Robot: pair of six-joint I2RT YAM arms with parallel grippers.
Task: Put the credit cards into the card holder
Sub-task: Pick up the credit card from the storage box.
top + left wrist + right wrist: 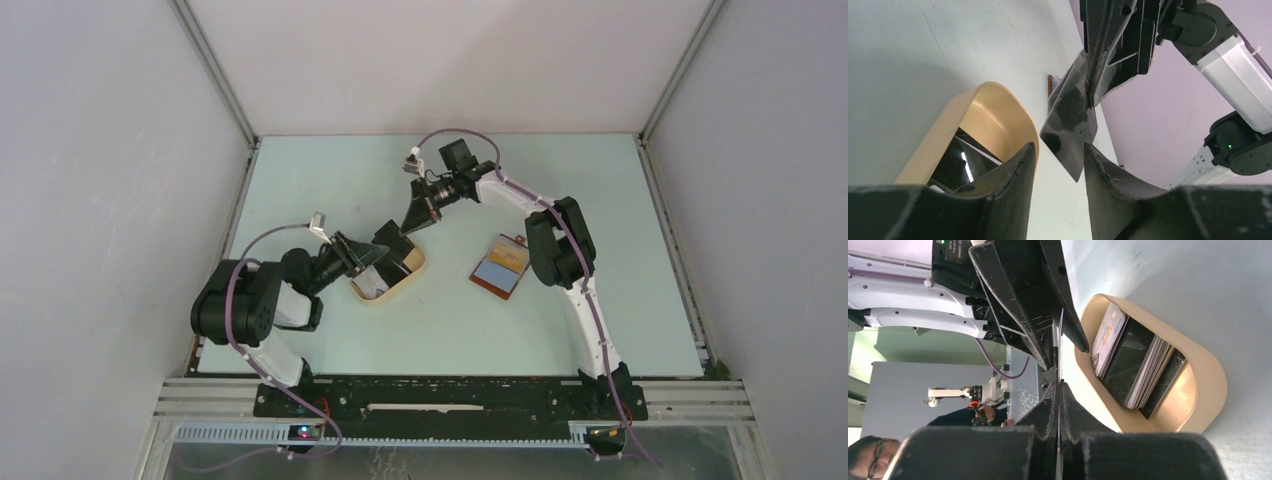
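Top external view: the left gripper (1060, 150) hangs over the beige tray (948, 125) of credit cards (1133, 365), jaws apart around a black card (1070, 120). The right gripper (1058, 385) is clamped on that card's other end. The card holder (500, 266) lies open, right of both grippers.

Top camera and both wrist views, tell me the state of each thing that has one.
right gripper, shut on the black card
left gripper, open, fingers either side of that card
card holder, lying open
beige tray, holds stacked cards
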